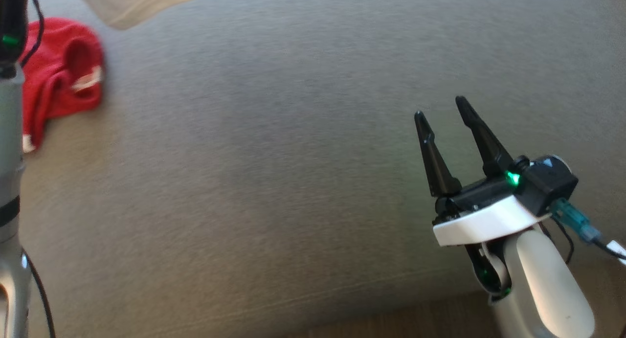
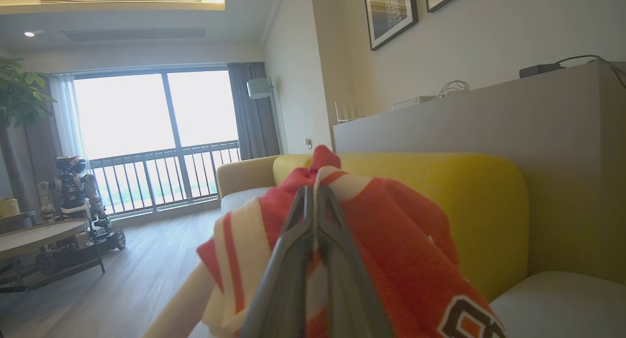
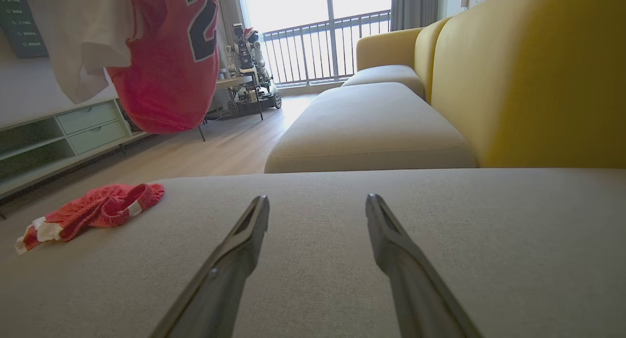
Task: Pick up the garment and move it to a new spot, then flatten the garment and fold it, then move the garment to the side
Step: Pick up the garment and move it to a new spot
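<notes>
The garment (image 2: 406, 240), a red jersey with white stripes and dark numbers, hangs in the air from my left gripper (image 2: 315, 195), whose fingers are shut on a fold of it. In the right wrist view the garment (image 3: 166, 59) dangles at the top left, well above the grey cushion (image 3: 440, 259). A pale piece of cloth (image 1: 137, 3) at the head view's top edge looks like its white part. My right gripper (image 1: 441, 109) stands open and holds nothing, low over the cushion's right side; its fingers (image 3: 244, 240) point across the cushion.
A second, crumpled red cloth (image 1: 63, 78) lies on the cushion's left part, beside my left forearm (image 1: 10, 132). A yellow sofa back (image 3: 528, 83) runs along one side. Beyond lie wooden floor (image 3: 220, 147), a low cabinet (image 3: 73, 127) and another robot (image 3: 249, 59).
</notes>
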Controlling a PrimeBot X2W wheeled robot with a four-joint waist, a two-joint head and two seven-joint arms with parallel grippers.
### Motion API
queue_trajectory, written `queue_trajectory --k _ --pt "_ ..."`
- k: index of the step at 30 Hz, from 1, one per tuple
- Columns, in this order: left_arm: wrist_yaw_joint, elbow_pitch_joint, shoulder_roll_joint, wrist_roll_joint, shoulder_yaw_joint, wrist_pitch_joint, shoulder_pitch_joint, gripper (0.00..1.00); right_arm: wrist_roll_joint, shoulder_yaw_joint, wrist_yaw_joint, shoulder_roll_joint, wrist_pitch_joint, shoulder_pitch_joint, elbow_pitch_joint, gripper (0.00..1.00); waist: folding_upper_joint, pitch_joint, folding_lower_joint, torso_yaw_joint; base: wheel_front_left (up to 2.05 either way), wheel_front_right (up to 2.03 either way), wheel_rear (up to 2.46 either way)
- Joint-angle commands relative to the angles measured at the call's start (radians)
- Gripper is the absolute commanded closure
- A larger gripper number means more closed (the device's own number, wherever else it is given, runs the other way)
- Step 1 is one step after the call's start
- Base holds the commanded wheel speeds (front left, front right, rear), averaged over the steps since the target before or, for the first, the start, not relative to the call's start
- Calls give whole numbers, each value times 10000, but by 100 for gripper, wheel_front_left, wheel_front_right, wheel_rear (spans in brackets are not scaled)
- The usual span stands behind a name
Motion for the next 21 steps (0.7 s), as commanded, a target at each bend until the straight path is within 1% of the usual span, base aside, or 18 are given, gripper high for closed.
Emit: queue_trajectory --k 1,6,10,12,18,19,21 --pt "58 -544 376 106 177 184 -666 100 154 245 -2 59 -65 -311 -400 0 -1 165 0 -898 0 0 0" --pt "71 -886 7 162 -344 631 -978 100 554 367 -2 59 -65 -473 -555 0 -1 501 0 -1947 0 0 0" --pt "56 -688 -440 229 -839 606 -1061 100 783 401 -2 59 -65 -546 -664 0 -1 776 0 -2544 0 0 0" --pt "37 -494 -513 541 -1225 494 -1016 100 878 432 -2 59 -65 -582 -699 0 -1 913 0 -2832 0 0 0" --pt "66 712 -722 1283 -2236 -14 -361 100 1122 439 -2 59 -65 -646 -794 0 -1 1305 0 -3473 0 0 0" --pt "114 1297 -575 1681 -2535 -392 -90 100 1197 474 -2 59 -65 -657 -804 0 -1 1422 0 -3657 0 0 0" --pt "220 1962 -545 1731 -2577 -918 271 100 1261 501 -2 59 -65 -679 -826 0 -1 1534 0 -3827 0 0 0"
